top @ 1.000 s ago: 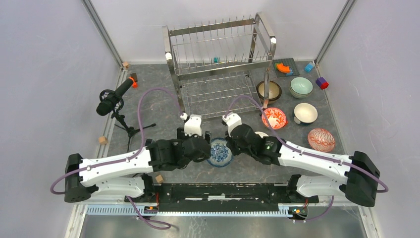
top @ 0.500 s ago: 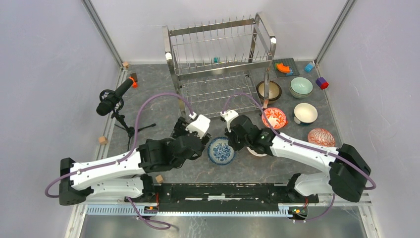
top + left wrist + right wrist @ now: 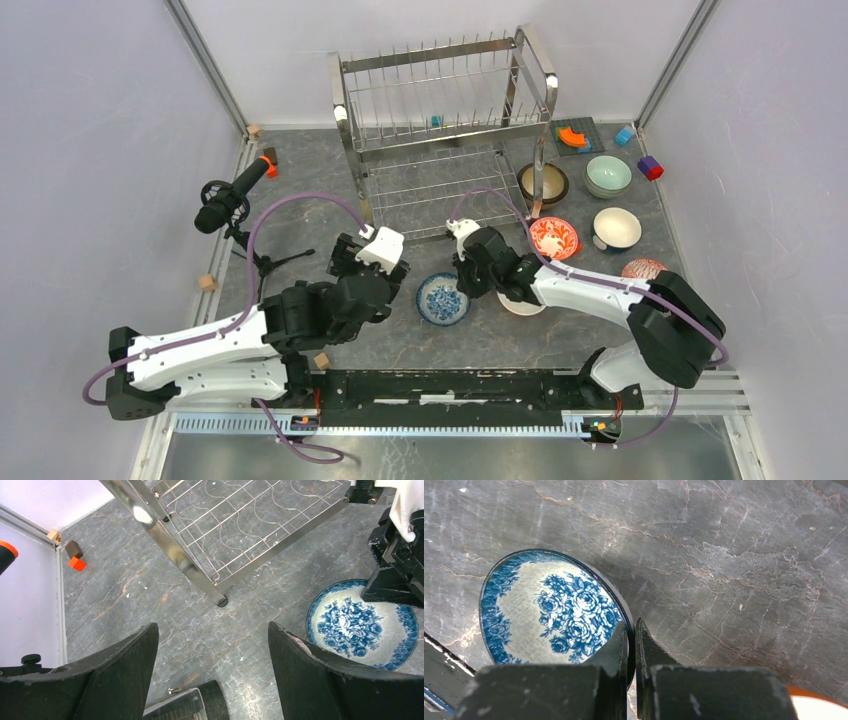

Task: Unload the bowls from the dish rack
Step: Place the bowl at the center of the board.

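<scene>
Grey marble desk (image 3: pixel 300 200), centre of top view: blue-and-white bowl (image 3: pixel 443 299) sits flat, my right hand (image 3: pixel 631 635) pinched on its rim. Since 1 s ago my left hand (image 3: pixel 212 630), wide and holding nothing, has swung off toward left of frame. Upper centre, dish rack (image 3: pixel 440 110) shows 0 bowls; unloading looks done.

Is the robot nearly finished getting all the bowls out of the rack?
Yes, they are all out. Done: the dish rack shows no bowls on either tier, and several, like the pale green bowl, sit on the table to its right. In hand: the right gripper pinches the blue-and-white bowl by its rim in front of the rack. Left: releasing it. The left gripper is open and empty.
</scene>
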Robot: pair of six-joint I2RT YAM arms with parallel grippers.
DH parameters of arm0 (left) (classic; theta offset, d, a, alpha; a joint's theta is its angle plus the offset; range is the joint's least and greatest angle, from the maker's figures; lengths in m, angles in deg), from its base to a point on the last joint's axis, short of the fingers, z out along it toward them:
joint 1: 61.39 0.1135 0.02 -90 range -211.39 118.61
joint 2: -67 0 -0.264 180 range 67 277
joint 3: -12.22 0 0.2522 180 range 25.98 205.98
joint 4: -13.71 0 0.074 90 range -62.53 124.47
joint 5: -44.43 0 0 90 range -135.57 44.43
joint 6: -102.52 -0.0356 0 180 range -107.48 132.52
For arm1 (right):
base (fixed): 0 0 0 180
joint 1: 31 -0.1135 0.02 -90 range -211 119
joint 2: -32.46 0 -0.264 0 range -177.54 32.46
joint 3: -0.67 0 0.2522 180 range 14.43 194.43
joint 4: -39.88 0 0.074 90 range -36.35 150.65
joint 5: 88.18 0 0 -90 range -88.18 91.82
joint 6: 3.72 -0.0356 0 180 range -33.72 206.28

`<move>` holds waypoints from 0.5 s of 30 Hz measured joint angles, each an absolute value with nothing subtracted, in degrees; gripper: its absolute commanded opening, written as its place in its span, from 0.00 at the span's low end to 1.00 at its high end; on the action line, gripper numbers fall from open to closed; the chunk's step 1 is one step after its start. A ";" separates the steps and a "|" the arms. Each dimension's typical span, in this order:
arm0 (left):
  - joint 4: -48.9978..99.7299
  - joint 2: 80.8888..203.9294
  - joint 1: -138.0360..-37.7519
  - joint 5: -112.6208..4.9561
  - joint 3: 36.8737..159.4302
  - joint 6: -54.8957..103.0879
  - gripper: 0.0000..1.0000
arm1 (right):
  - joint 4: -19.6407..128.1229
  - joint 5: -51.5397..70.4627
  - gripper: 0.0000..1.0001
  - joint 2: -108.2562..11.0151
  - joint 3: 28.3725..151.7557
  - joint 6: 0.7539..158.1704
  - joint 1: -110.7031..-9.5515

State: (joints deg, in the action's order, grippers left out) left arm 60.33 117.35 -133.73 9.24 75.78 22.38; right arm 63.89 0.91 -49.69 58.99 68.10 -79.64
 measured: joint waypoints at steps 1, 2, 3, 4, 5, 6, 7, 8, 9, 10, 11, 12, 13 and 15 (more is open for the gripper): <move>60.33 117.57 -133.73 9.67 75.72 22.38 0.86 | 63.23 1.26 0.00 -50.13 58.64 67.93 -79.23; 60.33 117.79 -133.73 10.04 75.67 22.38 0.86 | 62.84 1.68 0.00 -50.59 58.37 67.73 -78.88; 60.33 118.03 -133.73 10.35 75.61 22.38 0.86 | 62.40 1.94 0.00 -51.02 58.15 67.56 -78.64; 60.35 118.31 -133.73 10.70 75.54 22.36 0.86 | 61.83 2.38 0.00 -51.37 58.00 67.12 -78.31; 60.35 118.57 -133.73 11.14 75.50 22.36 0.86 | 61.39 2.71 0.00 -51.55 57.94 67.03 -78.20; 60.38 118.79 -133.73 11.40 75.50 22.36 0.86 | 60.83 2.88 0.00 -51.68 57.89 66.97 -78.18; 60.38 119.01 -133.73 11.51 75.50 22.36 0.86 | 60.45 3.06 0.00 -51.83 57.87 66.94 -78.20; 60.38 119.10 -133.73 11.55 75.50 22.36 0.86 | 59.91 3.21 0.00 -51.94 57.72 66.81 -78.20; 60.38 119.14 -133.73 11.60 75.48 22.36 0.86 | 59.73 3.32 0.00 -51.98 57.63 66.75 -78.20; 60.38 119.14 -133.73 11.64 75.46 22.34 0.87 | 59.49 3.36 0.00 -52.01 57.54 66.64 -78.20; 60.38 119.14 -133.73 11.71 75.46 22.34 0.87 | 59.25 3.36 0.00 -52.01 57.41 66.59 -78.20; 60.35 119.14 -133.73 11.79 75.46 22.34 0.87 | 59.01 3.36 0.01 -52.01 57.35 66.57 -78.20; 60.38 119.14 -133.73 11.81 75.43 22.34 0.87 | 58.81 3.36 0.03 -52.03 57.28 66.57 -78.20; 60.38 119.23 -133.73 11.84 75.41 22.34 0.87 | 58.60 3.34 0.05 -52.03 57.24 66.57 -78.20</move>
State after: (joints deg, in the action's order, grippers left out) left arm 60.38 119.23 -133.73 11.84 75.41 22.34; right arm 58.60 3.34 -52.03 57.24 66.57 -78.20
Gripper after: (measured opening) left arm 0.868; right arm 0.033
